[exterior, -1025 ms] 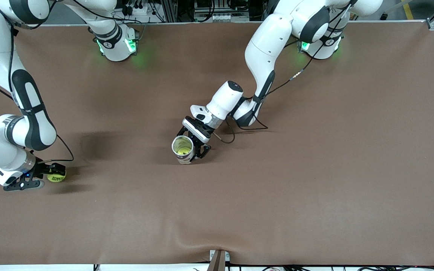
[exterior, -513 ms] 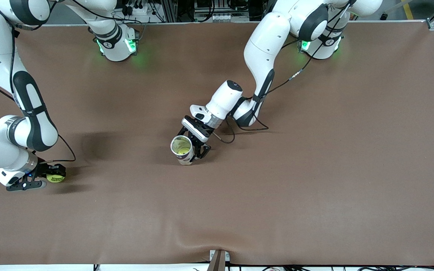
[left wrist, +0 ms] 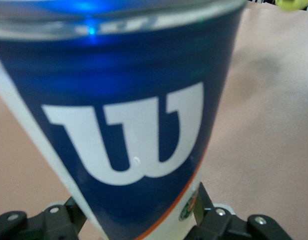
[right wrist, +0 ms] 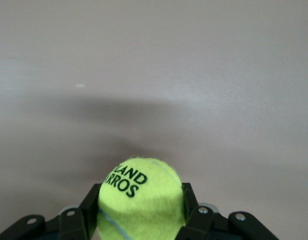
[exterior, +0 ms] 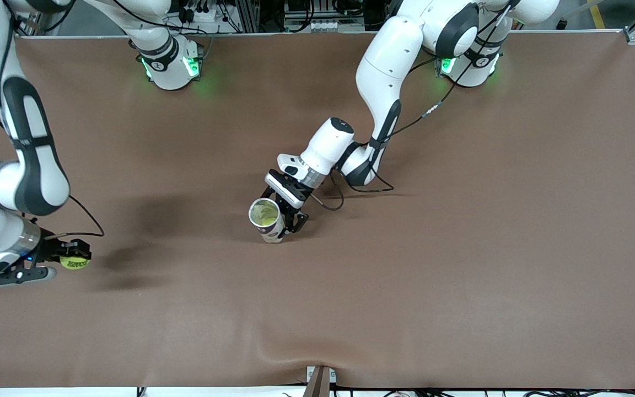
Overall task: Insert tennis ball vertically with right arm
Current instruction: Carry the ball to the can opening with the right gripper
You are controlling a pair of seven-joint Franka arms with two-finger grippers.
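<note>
A: Where the right arm's end of the desk (exterior: 461, 275) runs out of the front view, what does the right hand (exterior: 69, 259) hold?

B: Its two fingers (right wrist: 79, 220) pinch a yellow-green tennis ball (exterior: 74, 262) from either side. The ball carries black lettering. It hangs well above the brown desk surface, and its shadow falls on the desk beside it.

A: How does the right wrist view show that grip?

B: One black finger presses each flank of the ball, so the ball fills the gap between them. Only bare desk surface lies around it.

A: Where is the left hand (exterior: 280, 212)?

B: It sits near the middle of the desk, well apart from the ball. Its fingers (left wrist: 213, 220) clasp the lower part of a can (exterior: 267, 219), one on each side.

A: How is the can held?

B: It is held tilted, with its open mouth upward and a little toward the front camera. Something yellow-green shows inside it. In the left wrist view, its blue wall bears a large white W.

A: Which arm reaches farther from its base?

B: I cannot tell from these views. Both bases (exterior: 171, 66) stand along the edge of the desk farthest from the front camera, each lit green.
</note>
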